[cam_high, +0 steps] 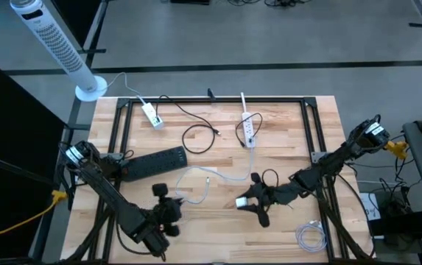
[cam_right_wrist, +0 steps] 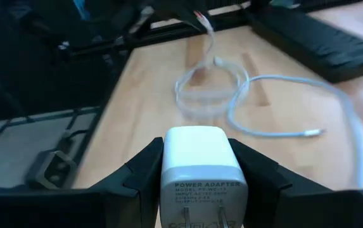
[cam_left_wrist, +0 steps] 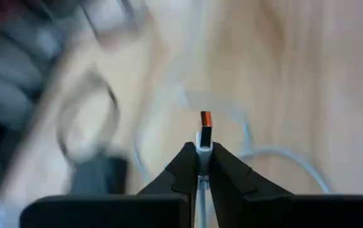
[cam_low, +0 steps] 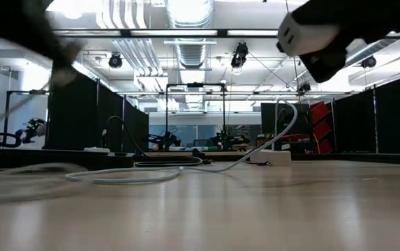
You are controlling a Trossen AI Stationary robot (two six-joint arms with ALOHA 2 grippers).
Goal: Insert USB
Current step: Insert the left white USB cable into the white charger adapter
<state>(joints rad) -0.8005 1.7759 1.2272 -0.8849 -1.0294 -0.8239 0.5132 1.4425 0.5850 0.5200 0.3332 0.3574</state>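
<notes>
USB plug point(cam_left_wrist: 204, 120): you are seeing it jutting just beyond the left gripper point(cam_left_wrist: 201, 166), whose fingers are clenching its white collar, cable point(cam_left_wrist: 282, 155) trailing behind.

Power adapter point(cam_right_wrist: 201, 166): the right gripper point(cam_right_wrist: 200, 174) is clamping it, one finger on each side, prongs pointing back toward the wrist.

Bench point(cam_high: 284, 132): both items are hanging above it, apart.

Risk: you are watching a thin grip; any tilt at contact could jam or twist the plug.
</notes>
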